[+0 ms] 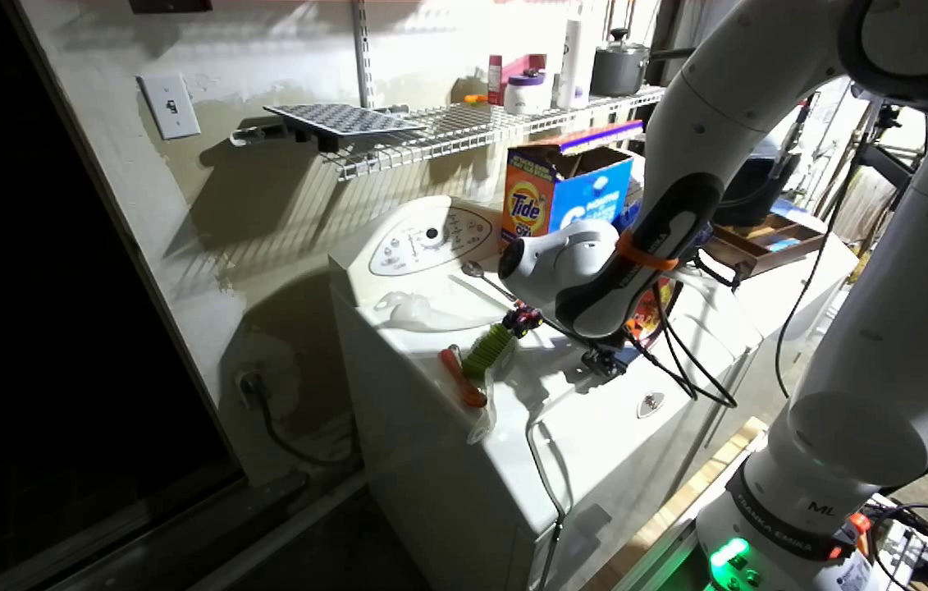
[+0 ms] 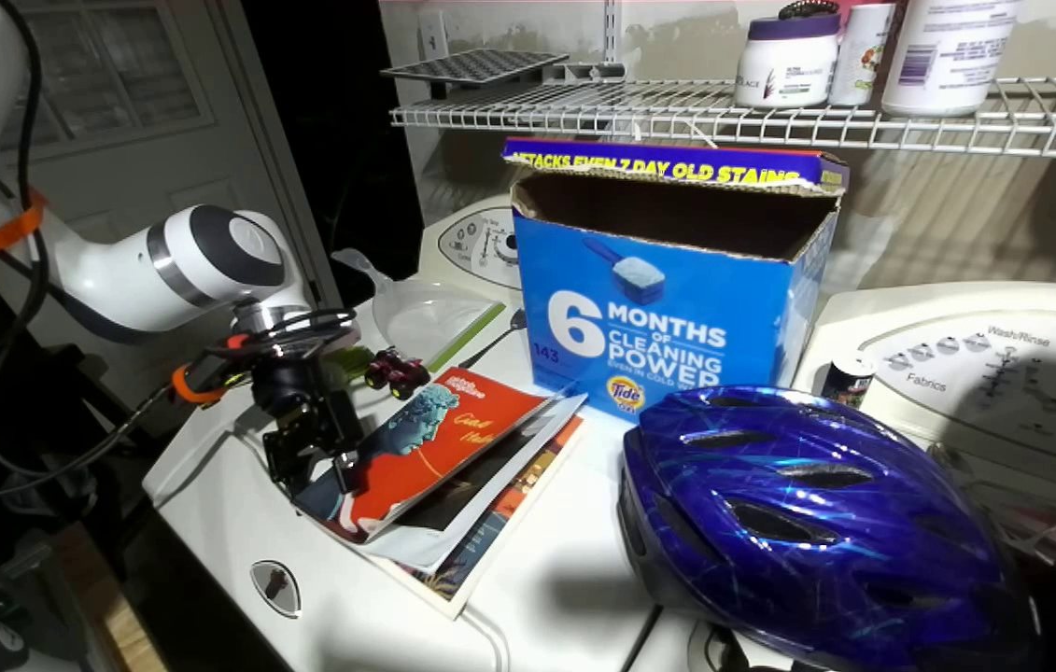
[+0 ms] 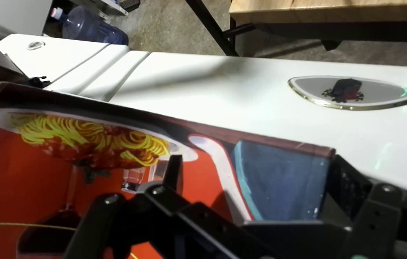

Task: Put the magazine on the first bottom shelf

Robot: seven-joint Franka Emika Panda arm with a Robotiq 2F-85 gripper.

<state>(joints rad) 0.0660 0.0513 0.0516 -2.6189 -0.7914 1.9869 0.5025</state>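
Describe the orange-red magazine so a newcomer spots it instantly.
In an exterior view, find the big open blue-and-orange cardboard Tide box. In front of its left corner, left of the shiny blue helmet, a stack of printed papers lies on the white appliance top. The thin orange-red magazine is topmost, the only one showing a blue head in profile.

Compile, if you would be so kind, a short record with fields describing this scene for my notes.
Item: orange-red magazine, lying on other printed matter
Surface: white appliance top
Grasp state: hand open at the magazine's edge; contact unclear
Nearby: open-topped Tide box, blue helmet, toy vehicle
Above: wire shelf with a pot and purple-lidded jar, among others
Progress: magazine not yet on the wire shelf
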